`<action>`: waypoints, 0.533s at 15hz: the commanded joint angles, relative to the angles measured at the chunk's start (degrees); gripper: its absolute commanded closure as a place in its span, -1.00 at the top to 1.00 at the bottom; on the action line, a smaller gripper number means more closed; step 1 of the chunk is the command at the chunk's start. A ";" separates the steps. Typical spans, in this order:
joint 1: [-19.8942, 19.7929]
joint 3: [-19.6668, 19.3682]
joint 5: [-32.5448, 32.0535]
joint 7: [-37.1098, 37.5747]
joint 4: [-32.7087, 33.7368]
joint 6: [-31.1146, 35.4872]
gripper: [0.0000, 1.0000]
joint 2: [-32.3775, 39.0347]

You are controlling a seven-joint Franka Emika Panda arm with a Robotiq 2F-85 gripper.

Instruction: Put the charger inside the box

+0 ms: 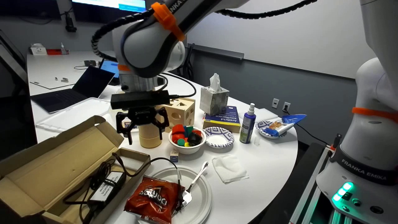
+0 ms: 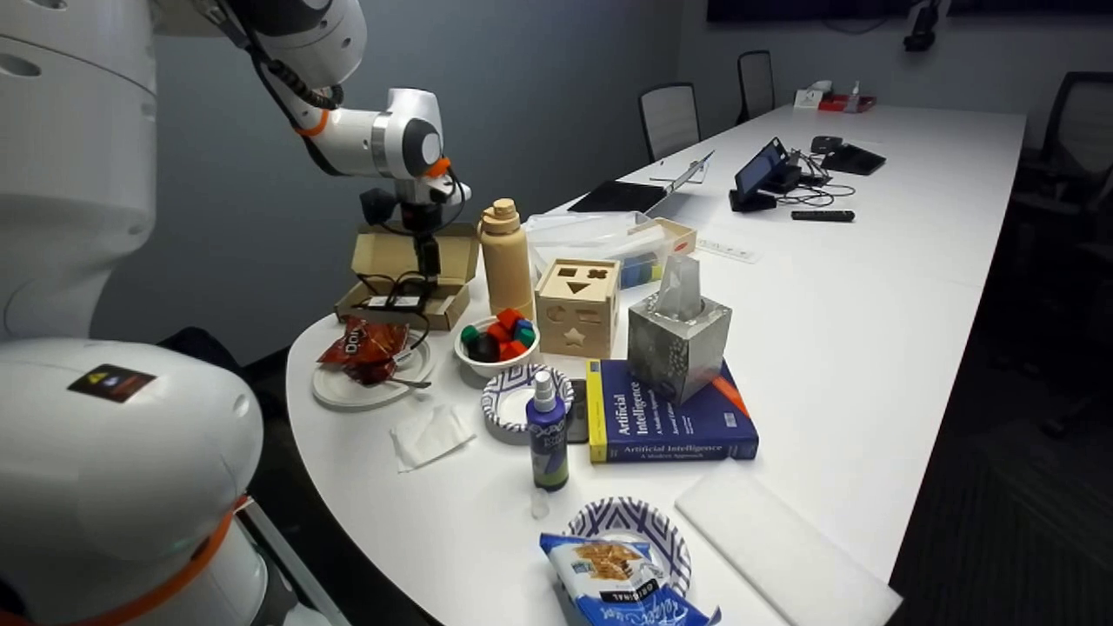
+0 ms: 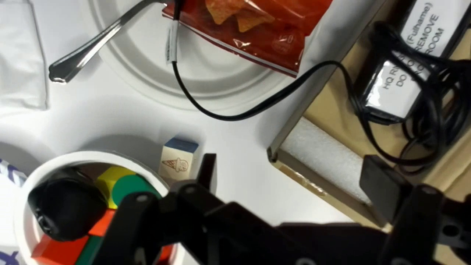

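Note:
The charger is a black brick with a white label and bundled cable. It lies inside the open cardboard box; charger and box also show in an exterior view. One cable length arches over the box rim, and its end lies on the plate by the red snack bag. My gripper is open and empty, above the table near the box's end. In the wrist view, the fingers stand apart, one over the box's end, the other beside a small block.
A white plate holds the snack bag and a fork. A bowl of blocks, a small block, a tan bottle and a wooden cube stand near the gripper. A napkin lies farther along.

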 commanded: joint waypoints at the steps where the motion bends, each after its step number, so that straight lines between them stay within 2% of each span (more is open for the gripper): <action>1: -3.78 1.92 5.24 1.39 -14.04 7.85 1.00 -7.52; 6: -7.17 5.36 12.87 -1.39 -29.04 13.84 1.00 -15.91; 8: -8.40 7.41 17.28 -3.56 -32.62 14.74 1.00 -17.93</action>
